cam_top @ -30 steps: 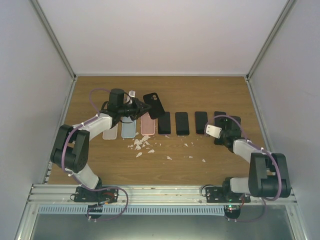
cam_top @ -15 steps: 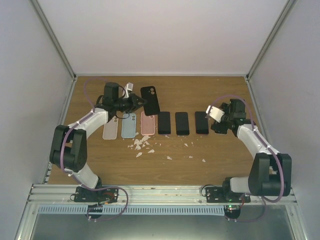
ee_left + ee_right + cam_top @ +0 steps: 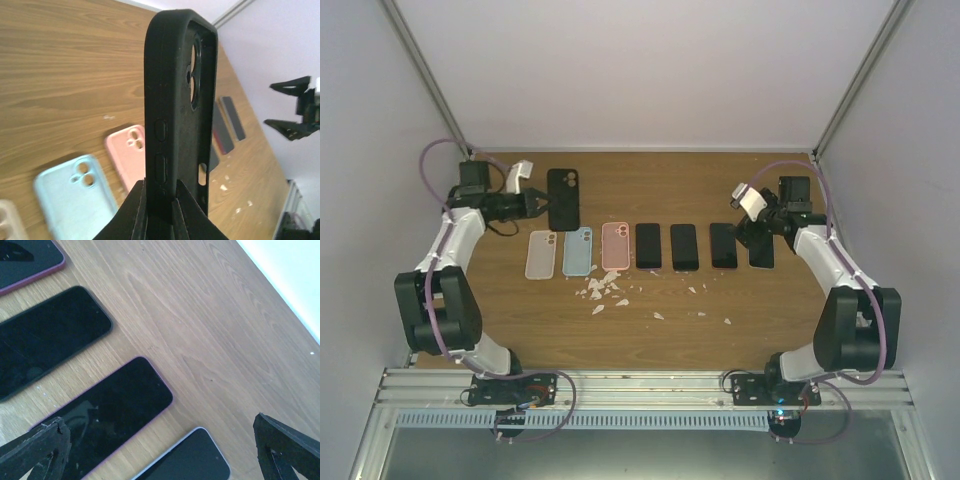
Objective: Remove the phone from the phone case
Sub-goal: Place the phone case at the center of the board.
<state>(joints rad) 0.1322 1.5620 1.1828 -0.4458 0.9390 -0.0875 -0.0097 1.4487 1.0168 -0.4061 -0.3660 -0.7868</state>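
Case [image 3: 563, 198] and phone [image 3: 762, 258] are apart now. At upper left of the top view, the left claw [image 3: 540, 204] has swung out from mid-frame and stays pinched tight on the black case's left edge. Its wrist view shows the case [image 3: 175, 100] upright and hollow, with light showing through the camera hole. Below it in the frame lie three spare cases [image 3: 578, 250], then a row of phones [image 3: 684, 246]. The phone at the row's right end, partly hidden by the arm, seems to be the one just freed. Above it the right claw [image 3: 760, 215] has risen and spread its jaws fully, holding nothing. Its wrist view shows only phones lying flat under the gap [image 3: 159, 422]. Extraction looks done, and the case likely only needs setting down.
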